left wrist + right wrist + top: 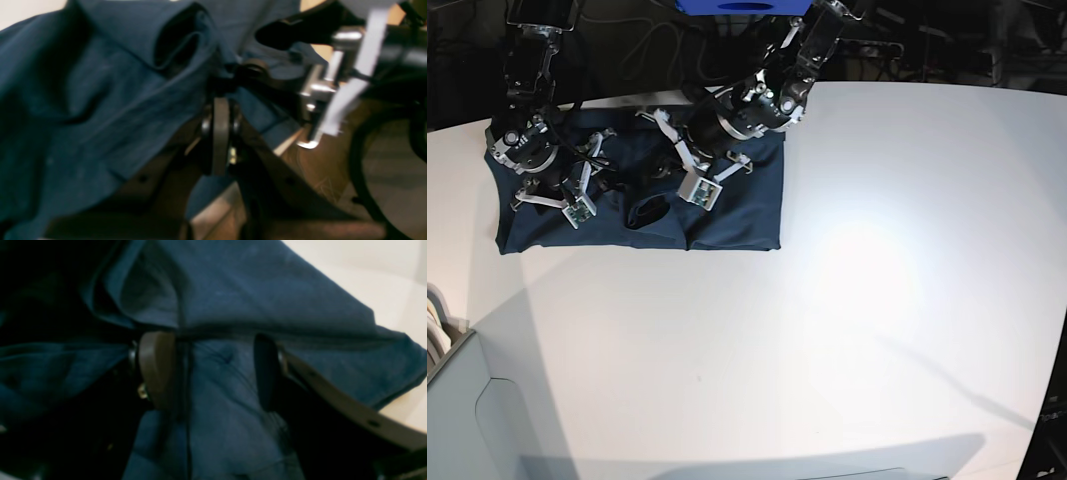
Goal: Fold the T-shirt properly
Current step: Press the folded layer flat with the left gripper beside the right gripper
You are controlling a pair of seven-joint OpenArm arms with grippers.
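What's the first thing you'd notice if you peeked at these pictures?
A dark blue T-shirt lies at the far left of a big white table, with both robot arms bent over it. The left gripper is pinched shut on nothing, above the cloth. The right gripper has its jaws apart, with nothing between them.

white table (877, 300), navy T-shirt (737, 215) lying at its far-left corner
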